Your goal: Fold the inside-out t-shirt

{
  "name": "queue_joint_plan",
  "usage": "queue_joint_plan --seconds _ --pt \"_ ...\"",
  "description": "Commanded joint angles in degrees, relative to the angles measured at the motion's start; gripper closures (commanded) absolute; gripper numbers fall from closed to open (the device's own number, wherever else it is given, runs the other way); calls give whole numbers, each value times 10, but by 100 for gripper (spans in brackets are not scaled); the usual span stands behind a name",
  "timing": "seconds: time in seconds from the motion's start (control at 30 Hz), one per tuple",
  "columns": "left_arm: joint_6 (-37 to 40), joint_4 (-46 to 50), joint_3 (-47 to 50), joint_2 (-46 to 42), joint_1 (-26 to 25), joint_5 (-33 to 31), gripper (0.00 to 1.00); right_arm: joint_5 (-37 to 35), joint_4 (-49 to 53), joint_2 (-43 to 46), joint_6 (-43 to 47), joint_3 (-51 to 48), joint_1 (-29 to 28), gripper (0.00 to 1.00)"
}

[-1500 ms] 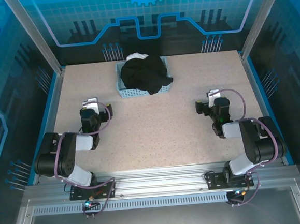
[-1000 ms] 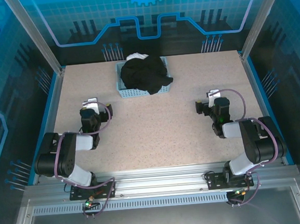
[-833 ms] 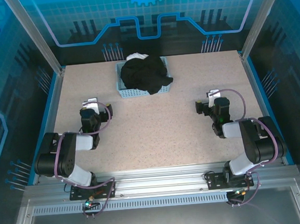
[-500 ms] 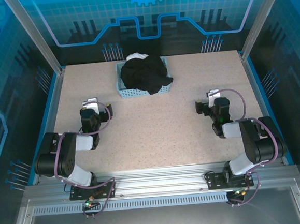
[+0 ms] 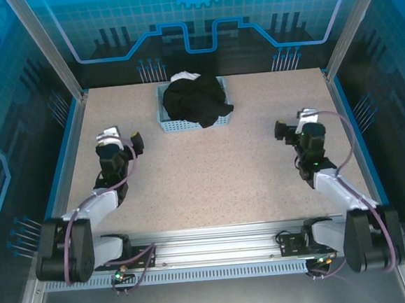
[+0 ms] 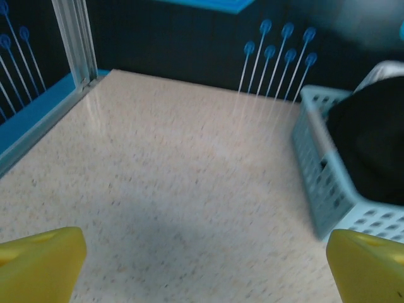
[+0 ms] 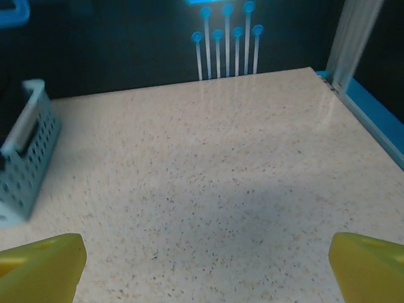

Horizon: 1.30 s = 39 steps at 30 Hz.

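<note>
The inside-out t-shirt is a black heap in a light blue basket at the back middle of the table, one fold hanging over the basket's right front rim. In the left wrist view the t-shirt and the basket lie ahead to the right. My left gripper hovers over bare table left of the basket, open, yellow fingertips wide apart with nothing between them. My right gripper stands open over bare table to the basket's right, the basket at that view's left edge.
A white cloth pokes out behind the black heap at the basket's back rim. Blue side rails and metal posts bound the speckled table.
Both arms have unfolded and reached out. The left gripper shifted left and farther back, the right gripper right and farther back. Jaws stay wide; the t-shirt has not moved.
</note>
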State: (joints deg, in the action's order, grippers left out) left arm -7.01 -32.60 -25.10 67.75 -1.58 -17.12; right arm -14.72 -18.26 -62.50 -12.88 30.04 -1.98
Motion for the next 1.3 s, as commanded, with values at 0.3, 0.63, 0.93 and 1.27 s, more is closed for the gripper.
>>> queue_joint_plan --seconds 0.3,0.63,0.93,1.27 --pt "-132 206 -121 -2 -101 195 1 34 262 -194 24 320 -247 2" --pt "-139 307 -140 5 -138 181 1 34 438 -555 39 701 -288 9" --pt "-124 352 -123 -42 -140 152 1 114 560 -693 64 936 -282 79" --pt "-126 354 -117 -51 -140 148 1 180 544 -474 79 956 -288 94"
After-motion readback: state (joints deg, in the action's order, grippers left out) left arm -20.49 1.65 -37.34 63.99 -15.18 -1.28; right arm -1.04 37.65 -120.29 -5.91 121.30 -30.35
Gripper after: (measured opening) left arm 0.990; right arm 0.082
